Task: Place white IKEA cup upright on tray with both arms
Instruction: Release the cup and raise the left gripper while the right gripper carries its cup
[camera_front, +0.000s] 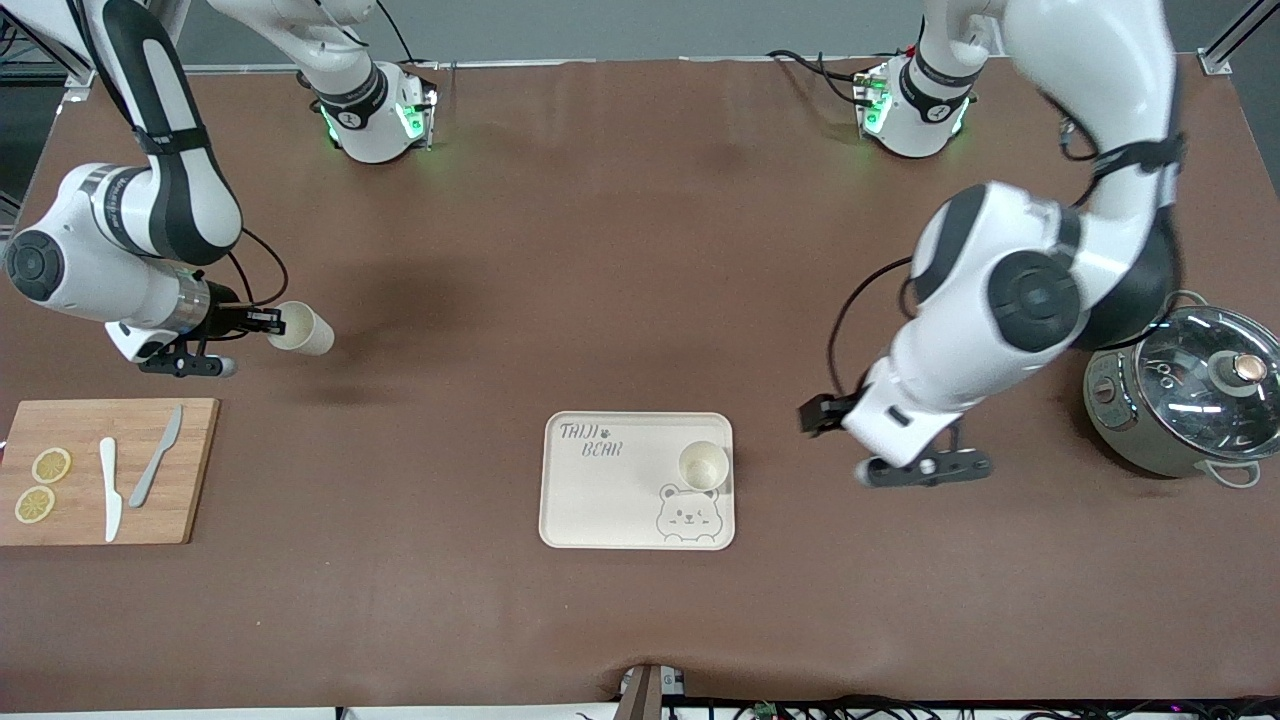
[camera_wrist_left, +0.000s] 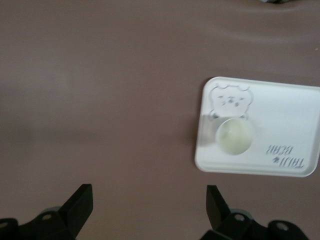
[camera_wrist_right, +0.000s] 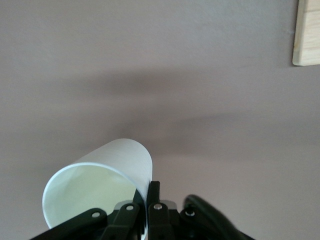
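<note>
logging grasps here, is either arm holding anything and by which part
The right gripper holds a white cup by its rim wall, jaws shut on it, above bare table. The left gripper is open and empty beside the tray.

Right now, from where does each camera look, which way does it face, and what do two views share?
Front view: high across the table, facing both arms' bases; the right gripper holds a cup.
Left wrist view: on the left arm, looking down at the tray and its cup; open left gripper shows.
Right wrist view: on the right arm, looking at its held cup; pinching fingers show.
Shared: front and left wrist views show the tray.
</note>
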